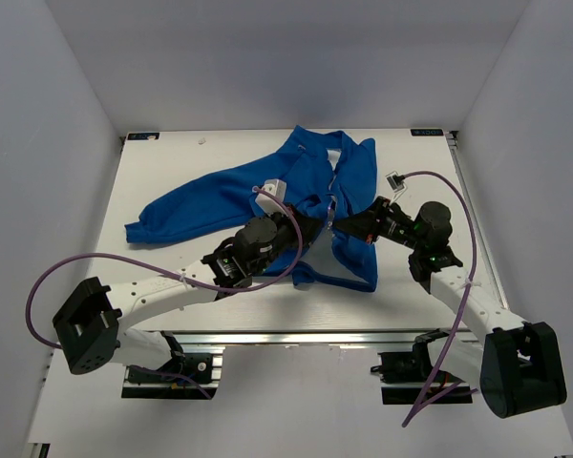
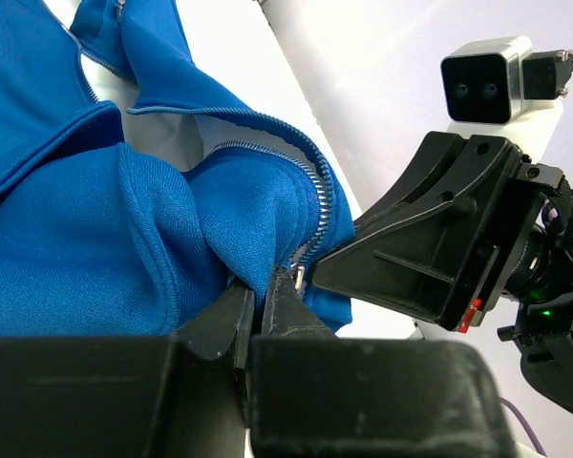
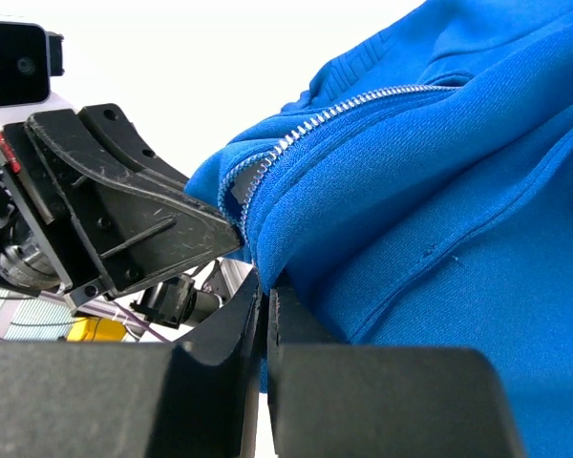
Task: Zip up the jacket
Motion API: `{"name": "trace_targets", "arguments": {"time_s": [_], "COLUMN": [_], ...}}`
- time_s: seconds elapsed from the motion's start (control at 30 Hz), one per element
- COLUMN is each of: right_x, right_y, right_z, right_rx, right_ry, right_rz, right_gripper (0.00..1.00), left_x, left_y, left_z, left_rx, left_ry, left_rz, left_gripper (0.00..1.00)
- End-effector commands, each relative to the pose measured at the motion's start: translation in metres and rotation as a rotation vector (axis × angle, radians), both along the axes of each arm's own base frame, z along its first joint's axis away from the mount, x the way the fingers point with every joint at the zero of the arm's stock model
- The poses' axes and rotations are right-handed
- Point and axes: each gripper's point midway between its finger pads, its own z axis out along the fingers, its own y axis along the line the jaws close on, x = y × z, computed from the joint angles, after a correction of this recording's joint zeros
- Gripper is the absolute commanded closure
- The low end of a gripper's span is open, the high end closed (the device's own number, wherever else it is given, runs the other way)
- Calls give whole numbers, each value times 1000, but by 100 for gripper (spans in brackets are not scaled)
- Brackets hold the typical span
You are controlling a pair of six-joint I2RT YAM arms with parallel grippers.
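Note:
The bright blue jacket [image 1: 229, 196] lies crumpled on the white table, collar at the back, one sleeve stretched to the left. My left gripper [image 1: 315, 229] and right gripper [image 1: 349, 227] meet at its lower front. In the left wrist view my left gripper [image 2: 258, 286] is shut on a fold of blue fabric [image 2: 95, 239] beside the silver zipper [image 2: 317, 205], whose small metal pull [image 2: 296, 279] sits at the fingertips. In the right wrist view my right gripper [image 3: 265, 281] is shut on the facing front edge [image 3: 439, 191], just below the zipper teeth [image 3: 325, 119].
The white table [image 1: 172, 162] is walled on three sides by white panels. A purple cable [image 1: 48, 277] loops off the left arm, and another [image 1: 468, 215] loops over the right arm. The jacket's sleeve [image 1: 172, 215] reaches toward the left side.

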Motion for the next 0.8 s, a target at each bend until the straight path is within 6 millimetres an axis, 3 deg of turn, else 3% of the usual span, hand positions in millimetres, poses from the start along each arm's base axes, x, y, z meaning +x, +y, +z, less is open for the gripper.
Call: {"name": "trace_targets", "arguments": {"time_s": [0.0,0.57,0.77], "right_x": [-2,-8,-11], "right_y": [3,4,5], "right_z": [38,20,22], "right_rx": [48,15,16], "right_ry": [-123,-77,-82], "right_rz": [41,86,106], "right_gripper": [100,100,100], "left_x": [-6,-5,-7], "left_y": [0,3,1], "left_z": [23,31,30], "left_rx": [-53,-56,-61], "left_ry": [-44,-63,-62], "left_rz": [-25,-17,-27], "left_gripper": [100,100,100]}}
